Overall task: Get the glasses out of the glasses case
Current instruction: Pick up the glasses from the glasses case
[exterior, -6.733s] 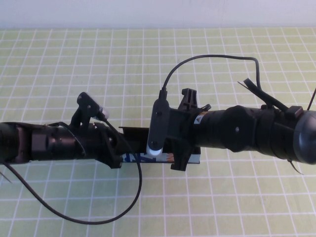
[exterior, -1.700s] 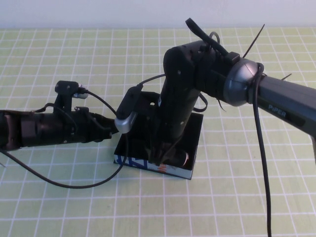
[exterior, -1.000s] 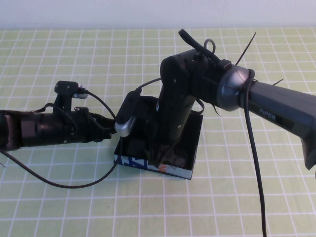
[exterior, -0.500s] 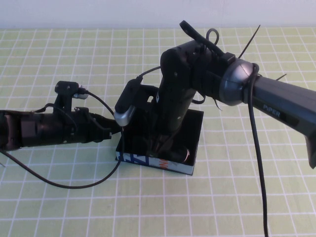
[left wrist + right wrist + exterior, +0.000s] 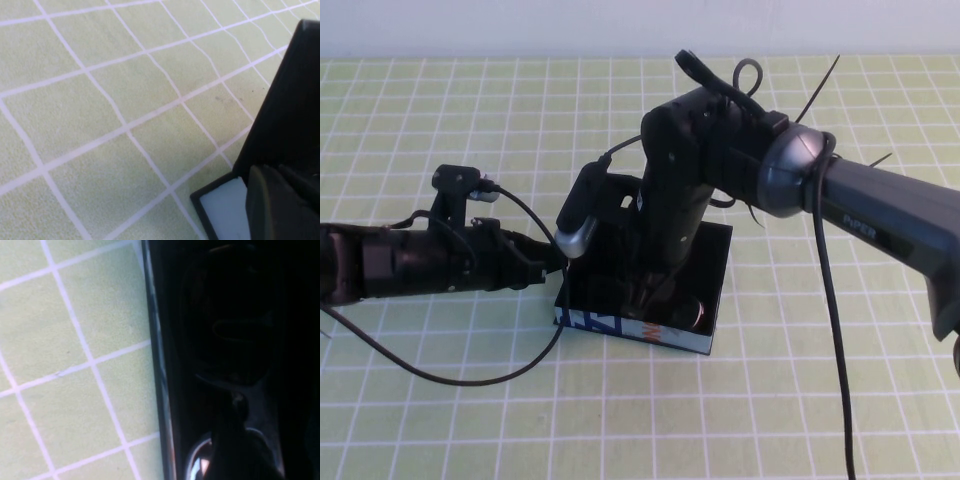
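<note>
The glasses case (image 5: 718,262) lies open mid-table, black inside, with its white-blue printed front (image 5: 610,326) facing me. My right gripper (image 5: 648,300) points straight down into it and looks shut on the glasses (image 5: 691,316), of which one dark lens shows beside it. In the right wrist view the right gripper (image 5: 237,412) lies over a shiny lens rim of the glasses (image 5: 199,461) in the dark case (image 5: 161,365). My left gripper (image 5: 556,262) holds the case's left end; in the left wrist view its finger (image 5: 272,210) presses on the case (image 5: 285,100).
The table is covered by a green cloth with a white grid (image 5: 440,120). The left arm's cable (image 5: 470,378) loops over the cloth in front of the case. The right arm (image 5: 880,215) crosses above the table's right side.
Since a second ago the right gripper has shifted slightly inside the case and the case has stayed where it was. The left arm has stayed in place.
</note>
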Tool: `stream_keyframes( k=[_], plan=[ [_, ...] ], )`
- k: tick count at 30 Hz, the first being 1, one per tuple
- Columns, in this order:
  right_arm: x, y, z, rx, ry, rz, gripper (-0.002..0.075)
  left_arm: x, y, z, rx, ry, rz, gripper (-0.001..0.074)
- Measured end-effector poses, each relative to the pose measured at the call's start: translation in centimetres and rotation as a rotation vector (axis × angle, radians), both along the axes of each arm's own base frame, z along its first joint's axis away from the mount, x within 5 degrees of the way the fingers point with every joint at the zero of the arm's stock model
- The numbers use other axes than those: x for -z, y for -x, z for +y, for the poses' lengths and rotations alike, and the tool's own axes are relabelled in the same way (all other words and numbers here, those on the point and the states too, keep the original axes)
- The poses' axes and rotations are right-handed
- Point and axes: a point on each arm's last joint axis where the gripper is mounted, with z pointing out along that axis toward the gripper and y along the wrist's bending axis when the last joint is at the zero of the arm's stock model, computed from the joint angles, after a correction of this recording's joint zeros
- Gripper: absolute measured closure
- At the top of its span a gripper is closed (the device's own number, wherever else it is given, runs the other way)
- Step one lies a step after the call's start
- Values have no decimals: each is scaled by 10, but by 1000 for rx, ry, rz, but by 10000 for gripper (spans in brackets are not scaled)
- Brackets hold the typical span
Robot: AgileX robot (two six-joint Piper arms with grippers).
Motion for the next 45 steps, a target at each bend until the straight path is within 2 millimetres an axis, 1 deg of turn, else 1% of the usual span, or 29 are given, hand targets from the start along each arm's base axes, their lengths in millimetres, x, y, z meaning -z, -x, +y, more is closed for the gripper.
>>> stream_keyframes(
  k=[2, 10, 34, 36, 38, 41, 45],
  plan=[
    [4, -1, 1, 0, 4, 1, 438, 0, 0, 0, 1, -1, 0, 739],
    [6, -3, 2, 3, -6, -13, 438, 0, 0, 0, 1, -1, 0, 739],
    [8, -3, 3, 1, 2, 4, 435, 0, 0, 0, 2, -1, 0, 739],
    [8, -2, 3, 3, 0, 14, 426, 0, 0, 0, 2, -1, 0, 739],
    [14, -1, 4, 4, 7, 45, 407, 0, 0, 0, 3, 0, 0, 739],
    [17, -1, 4, 1, 10, 57, 377, 0, 0, 0, 4, -1, 0, 739],
    [17, -1, 4, -7, 14, 58, 367, 0, 0, 0, 4, -1, 0, 739]
  ],
)
